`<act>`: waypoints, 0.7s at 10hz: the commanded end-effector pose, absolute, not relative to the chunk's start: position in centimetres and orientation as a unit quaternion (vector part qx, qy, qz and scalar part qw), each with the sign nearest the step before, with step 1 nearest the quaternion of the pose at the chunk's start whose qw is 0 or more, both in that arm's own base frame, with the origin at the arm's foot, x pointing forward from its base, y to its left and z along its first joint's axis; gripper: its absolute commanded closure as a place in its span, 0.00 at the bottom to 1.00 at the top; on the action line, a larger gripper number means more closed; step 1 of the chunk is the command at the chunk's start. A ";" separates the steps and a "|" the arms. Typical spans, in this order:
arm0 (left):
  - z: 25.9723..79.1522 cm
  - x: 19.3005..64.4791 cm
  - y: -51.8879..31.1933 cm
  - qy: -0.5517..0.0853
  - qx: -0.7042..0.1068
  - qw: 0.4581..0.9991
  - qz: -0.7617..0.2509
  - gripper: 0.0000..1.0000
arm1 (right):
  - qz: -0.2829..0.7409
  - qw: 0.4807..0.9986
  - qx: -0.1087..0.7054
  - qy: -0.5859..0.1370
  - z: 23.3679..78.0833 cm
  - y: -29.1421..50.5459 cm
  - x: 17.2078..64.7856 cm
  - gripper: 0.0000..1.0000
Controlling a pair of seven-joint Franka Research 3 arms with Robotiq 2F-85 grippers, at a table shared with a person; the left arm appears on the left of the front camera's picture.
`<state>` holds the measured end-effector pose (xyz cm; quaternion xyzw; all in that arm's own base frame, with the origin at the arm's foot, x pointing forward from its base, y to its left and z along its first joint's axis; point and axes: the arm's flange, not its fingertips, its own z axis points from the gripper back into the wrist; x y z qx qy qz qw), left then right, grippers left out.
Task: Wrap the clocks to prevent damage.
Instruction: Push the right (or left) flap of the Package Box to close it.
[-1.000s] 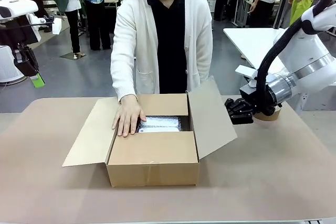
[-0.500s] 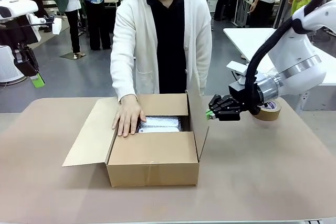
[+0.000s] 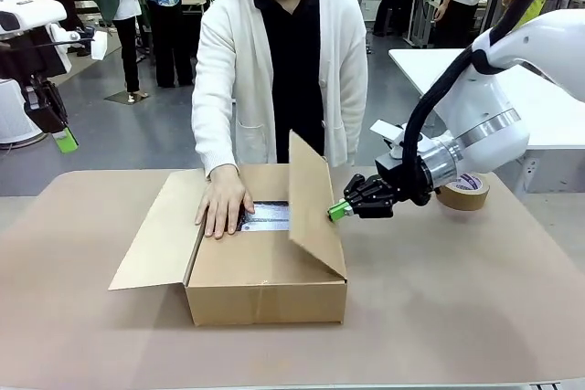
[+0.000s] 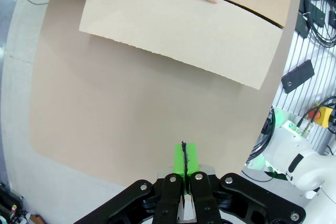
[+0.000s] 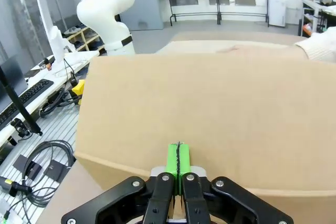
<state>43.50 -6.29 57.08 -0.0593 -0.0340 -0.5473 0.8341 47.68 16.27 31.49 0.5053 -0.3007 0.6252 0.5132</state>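
An open cardboard box (image 3: 267, 276) stands mid-table. Inside it lies a bundle in shiny wrap (image 3: 271, 216); I cannot make out the clocks under the wrap. My right gripper (image 3: 339, 210) is shut, its green tips pressed against the outside of the box's right flap (image 3: 313, 203), which stands up and leans over the opening. In the right wrist view the same gripper (image 5: 178, 162) touches the flap's brown face (image 5: 220, 108). A person's hand (image 3: 222, 205) rests flat on the box's back left corner. My left gripper (image 4: 184, 162) is shut and empty, raised at the far left (image 3: 64, 141).
A roll of brown tape (image 3: 464, 192) lies on the table behind my right wrist. The box's left flap (image 3: 157, 235) splays outward over the table. The person stands close against the far edge. Bare table surface (image 3: 457, 299) spreads right of the box.
My right gripper has moved left and pushed the right flap from splayed outward to upright and tilting inward. The person's hand and my left arm have stayed put.
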 end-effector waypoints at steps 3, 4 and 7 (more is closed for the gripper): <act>57.2 43.5 -6.2 -0.036 -0.060 0.835 -0.546 1.00 | 0.617 0.520 0.495 -0.322 30.7 17.5 49.3 0.99; 57.2 43.5 -6.2 -0.036 -0.060 0.835 -0.546 1.00 | 0.623 0.522 0.489 -0.317 30.2 17.5 49.5 0.99; 57.2 43.5 -6.2 -0.036 -0.060 0.835 -0.546 1.00 | 0.633 0.532 0.471 -0.309 29.0 18.1 51.2 0.99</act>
